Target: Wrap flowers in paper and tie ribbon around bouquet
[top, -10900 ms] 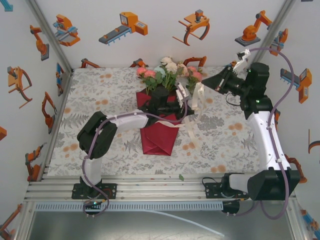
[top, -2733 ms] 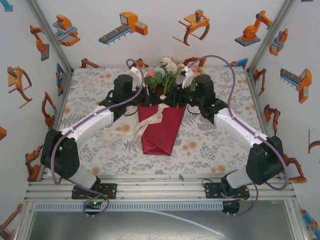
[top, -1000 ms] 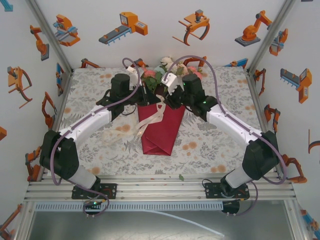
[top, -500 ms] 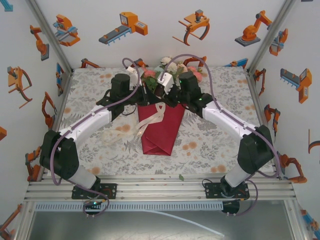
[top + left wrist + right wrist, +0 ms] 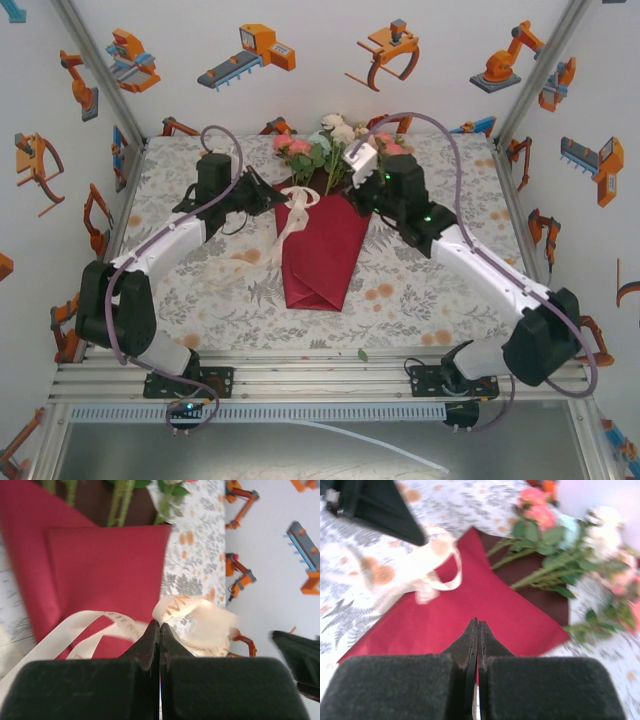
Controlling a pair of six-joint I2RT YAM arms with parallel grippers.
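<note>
Judging the ribbon (image 5: 297, 200) light, floppy and slick, I'd pinch its flat tail beside the loop lying across the bouquet (image 5: 325, 250) mid-table (image 5: 430, 290), where my left gripper (image 5: 159, 625) looks clamped on it, my right gripper (image 5: 476, 622) closed empty.

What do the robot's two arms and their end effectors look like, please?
Both the left arm and right arm have white link covers between bulky black joints, with a lilac cable looping along each. The left end effector and right end effector have matte black, wedge-shaped fingers tapering to thin tips.
</note>
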